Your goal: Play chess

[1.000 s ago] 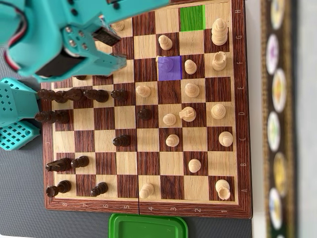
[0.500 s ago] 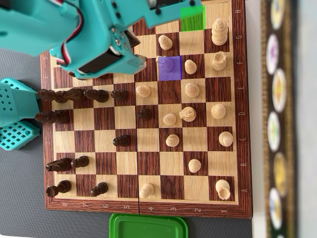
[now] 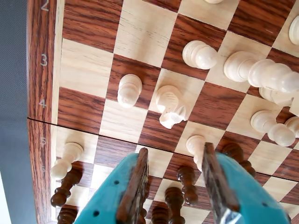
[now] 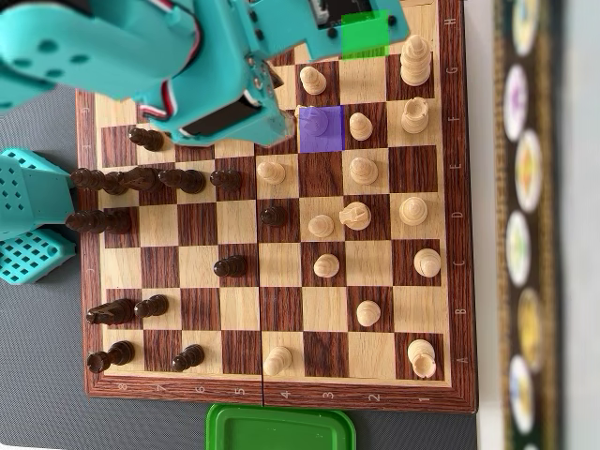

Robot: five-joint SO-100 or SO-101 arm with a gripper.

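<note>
a dark grey counter (image 4: 47, 394) carries a wooden chessboard (image 4: 459, 234), with a green tray (image 4: 279, 429) just past the board's bottom edge in the overhead view and a patterned strip (image 4: 525, 225) along the counter's right side. dark pieces (image 4: 141, 178) crowd the board's left side in that view, light pieces (image 4: 361, 171) spread over its right half. a purple marked square (image 4: 321, 127) sits near the board's top edge with a light knight (image 4: 304, 114) poking out at its upper left corner, and a green marked square (image 4: 364, 36) lies at the top edge, partly under the arm. the teal arm (image 4: 187, 56) reaches over the board's top left corner in the overhead view.

in the wrist view the fingers (image 3: 174, 186) stand parted with a clear gap between them and grip nothing; they hang above dark pieces (image 3: 187, 179) and a light pawn (image 3: 196, 147) close to the right finger. ahead of them stand a light knight (image 3: 170, 106) and another light pawn (image 3: 129, 89), with taller light pieces (image 3: 261, 72) towards the board's right in that view.
</note>
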